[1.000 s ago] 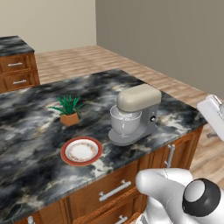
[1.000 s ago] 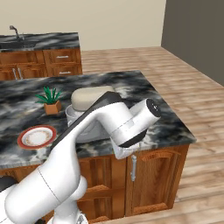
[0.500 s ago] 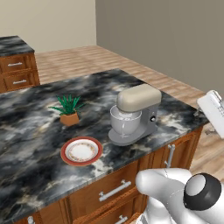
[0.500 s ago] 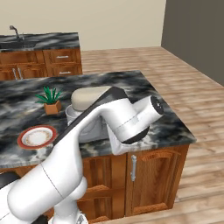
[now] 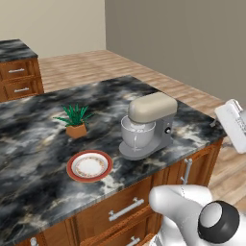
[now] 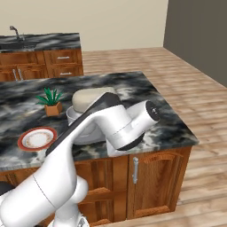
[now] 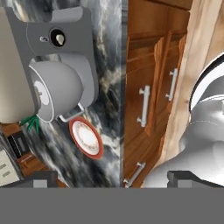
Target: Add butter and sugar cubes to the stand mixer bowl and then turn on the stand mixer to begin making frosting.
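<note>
Biggest risk, judging from here: arm sits high off the counter's (image 5: pixel 43 139) right end, so swinging in could clip the stand mixer (image 5: pixel 149 126), whose beige head overhangs the stand mixer bowl (image 5: pixel 138 133). Head is down w/ whisk inside, so little gap above the bowl for dropping anything in.

Mixer stands close to the counter's front edge; a nudge could shove it off.

Open room: wide bare marble to the left & behind; plant (image 5: pixel 74 120) well apart from mixer.

Plate (image 5: pixel 89 166) lies near the front edge, just left of mixer. No butter or sugar cubes on it.

Gripper (image 7: pixel 109 177) tips spread wide, holding nothing.
</note>
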